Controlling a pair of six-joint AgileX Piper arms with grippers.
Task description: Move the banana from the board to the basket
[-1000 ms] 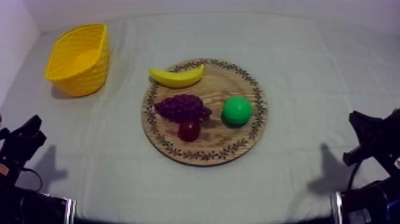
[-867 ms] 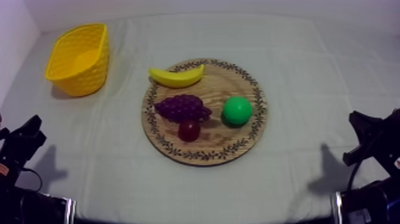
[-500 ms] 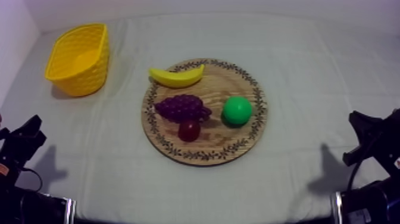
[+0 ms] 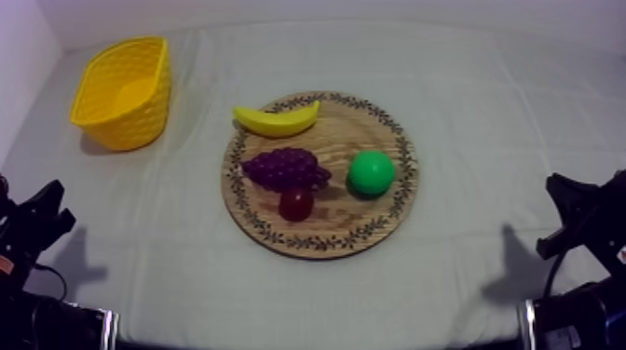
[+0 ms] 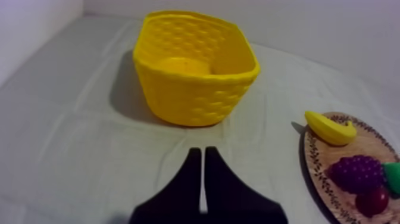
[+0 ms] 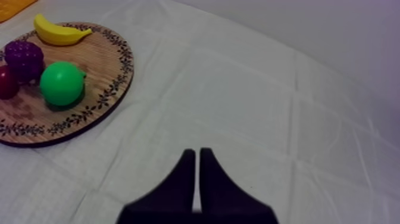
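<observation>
Across the cloth-covered surface (image 4: pixel 484 140) the job looks untouched: the banana (image 4: pixel 276 119) lies on the wooden board (image 4: pixel 349 219), ahead-right of the left end effector (image 5: pixel 199 152), the empty yellow basket (image 5: pixel 196 95) straight ahead. Both it and the right end effector (image 6: pixel 194 153) have fingers together, holding nothing.

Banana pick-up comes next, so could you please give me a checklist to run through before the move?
1. Banana lies free at the board's far edge: ok.
2. Grapes apart from the banana: ok.
3. Basket upright, nothing seen inside: ok.
4. Left pincer open for grasping: not ok, shut on nothing.
5. Right pincer away from the board: ok, shut.
</observation>
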